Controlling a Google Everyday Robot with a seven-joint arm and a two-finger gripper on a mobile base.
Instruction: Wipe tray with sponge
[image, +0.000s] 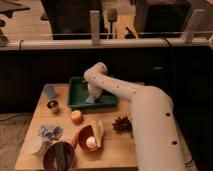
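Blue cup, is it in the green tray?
No, the cup stands on the table beside the tray, while the end effector is down inside the tray.

Light wooden table (112, 149). Carries a green tray (77, 94) at the back edge, with the gripper (92, 98) down inside it. Bears a pale blue cup (49, 91) left of the tray and a small dark cup (53, 105) just in front of that. Holds an orange fruit (76, 116) near the tray's front left corner, a crumpled blue cloth (50, 132) further forward, then a white bowl (34, 146) beside a dark bowl (59, 156) at the front left. Has an orange bowl (86, 136) near the centre, a dark cluster (121, 123) just right of it.
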